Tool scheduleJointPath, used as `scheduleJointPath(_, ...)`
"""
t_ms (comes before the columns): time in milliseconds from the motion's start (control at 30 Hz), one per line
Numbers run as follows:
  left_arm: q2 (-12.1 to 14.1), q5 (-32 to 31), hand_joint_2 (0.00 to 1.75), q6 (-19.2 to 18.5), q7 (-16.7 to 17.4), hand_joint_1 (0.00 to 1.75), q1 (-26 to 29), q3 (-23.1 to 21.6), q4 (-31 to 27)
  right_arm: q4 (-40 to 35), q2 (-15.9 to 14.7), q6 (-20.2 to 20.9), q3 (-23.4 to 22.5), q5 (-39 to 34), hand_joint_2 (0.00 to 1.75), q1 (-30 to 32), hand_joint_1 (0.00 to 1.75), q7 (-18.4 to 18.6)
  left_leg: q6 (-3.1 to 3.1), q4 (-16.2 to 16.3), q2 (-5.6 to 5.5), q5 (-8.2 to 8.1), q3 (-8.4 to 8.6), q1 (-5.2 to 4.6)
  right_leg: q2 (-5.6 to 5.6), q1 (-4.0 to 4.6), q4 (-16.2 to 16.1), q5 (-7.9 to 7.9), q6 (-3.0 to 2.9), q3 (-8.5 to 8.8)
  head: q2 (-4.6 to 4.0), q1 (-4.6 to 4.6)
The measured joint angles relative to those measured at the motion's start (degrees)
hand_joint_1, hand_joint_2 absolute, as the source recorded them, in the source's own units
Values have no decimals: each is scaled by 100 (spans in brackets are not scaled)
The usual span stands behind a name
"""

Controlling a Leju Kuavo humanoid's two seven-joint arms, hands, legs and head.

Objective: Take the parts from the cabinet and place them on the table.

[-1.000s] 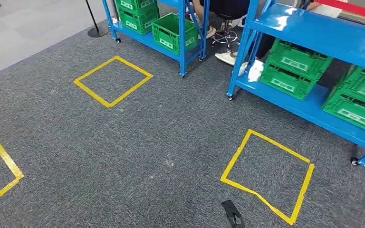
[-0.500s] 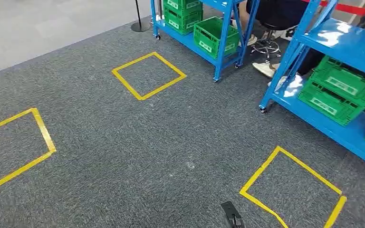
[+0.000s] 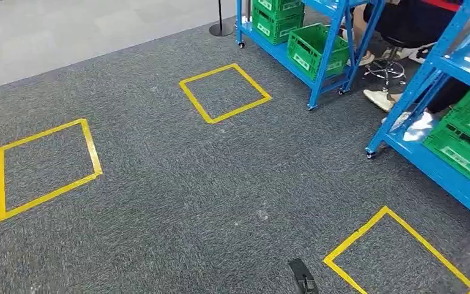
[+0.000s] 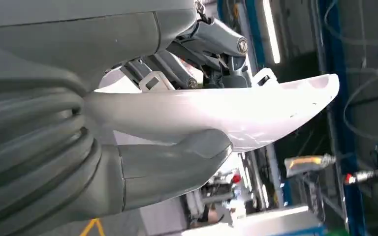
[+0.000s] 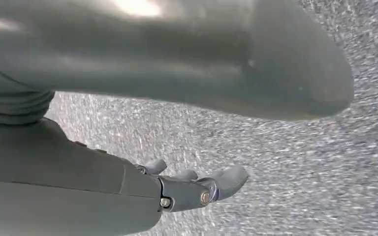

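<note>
Above grey carpet (image 5: 300, 162), right hand (image 5: 197, 189) hanging empty, fingers apart, left hand (image 4: 177, 123) gripping white part (image 4: 256, 108).

Dark grey carpet (image 3: 177, 202) fills most of the head view, with a paler floor strip (image 3: 67, 30) across the upper left. Three yellow tape squares are on it: one at the left (image 3: 92, 153), one at upper centre (image 3: 203, 110), a third at the lower right (image 3: 355, 242). A black stanchion base (image 3: 221, 29) stands at the top, and farther right is a seated person's white shoe (image 3: 380, 98) near a chair base (image 3: 384, 68).
</note>
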Motion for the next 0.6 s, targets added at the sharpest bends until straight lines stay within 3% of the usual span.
scheduleJointPath(33,-9,0,175,-9,4,175,-17,-4,-2,0,0,-5,0,-2,0,1,0,-2,55,-3,-90,21,-20,-5,-48,-10,-12,2,29,5,0,2)
scheduleJointPath(100,-13,0,175,-15,13,175,-31,-7,2,-2,0,-5,0,-4,0,-8,0,-2,106,-4,-220,37,-61,-33,-164,-26,-28,9,81,40,0,0)
scheduleJointPath(133,-13,0,175,-15,13,175,-38,-7,0,-2,0,-5,-2,-7,0,-24,0,-2,155,-46,-299,68,-45,5,-213,-10,-20,-19,128,53,0,7)
scheduleJointPath(167,-22,-2,175,-15,9,175,-44,-7,-7,-2,0,-4,0,-4,0,-30,0,-4,186,-68,-345,90,-33,25,114,-59,76,-85,178,21,0,7)
scheduleJointPath(200,-29,-2,175,-15,15,175,-79,-9,-5,-2,2,-4,0,-4,0,-33,0,-4,218,-67,-388,101,-41,31,373,-71,286,-226,198,-80,2,7)
scheduleJointPath(233,-59,-2,175,-15,20,175,-102,-11,-2,-2,9,-7,0,-2,0,-27,0,-2,241,-66,-454,109,-58,30,545,-73,779,-483,210,-320,0,20)
scheduleJointPath(300,-103,-35,175,-22,35,175,-102,-24,2,-2,9,-15,0,-4,0,0,0,0,255,-57,-611,115,-84,18,598,-69,1669,-791,226,-785,0,20)
scheduleJointPath(333,-118,-50,175,-24,46,175,-106,-26,9,-2,9,-20,0,-7,0,8,0,0,254,-45,-682,116,-93,16,602,-69,1781,-766,222,-862,2,22)
scheduleJointPath(367,-127,-61,175,-26,66,175,-121,-31,19,-2,9,-26,0,-11,0,11,0,0,250,-29,-767,118,-99,17,611,-71,1648,-611,210,-823,0,22)
scheduleJointPath(433,-127,-79,175,-29,88,175,-171,-39,33,-2,9,-31,0,-11,0,-2,0,-2,235,-4,-926,119,-100,23,679,-77,771,-109,166,-423,0,22)
scheduleJointPath(467,-129,-85,175,-33,96,175,-204,-41,35,-2,9,-31,0,-15,0,-8,0,-4,219,2,-998,119,-104,29,850,-89,260,101,149,-175,0,22)
scheduleJointPath(500,-129,-85,175,-33,101,175,-236,-41,44,-2,9,-29,-2,-20,0,-10,0,-4,180,21,-1046,122,-125,7,1076,-95,79,21,147,-109,0,13)
scheduleJointPath(600,-129,-85,175,-39,114,175,-270,-46,63,-2,13,-31,-4,-31,0,-28,0,-13,46,-46,-1234,178,-158,43,870,-44,53,64,63,-106,0,20)
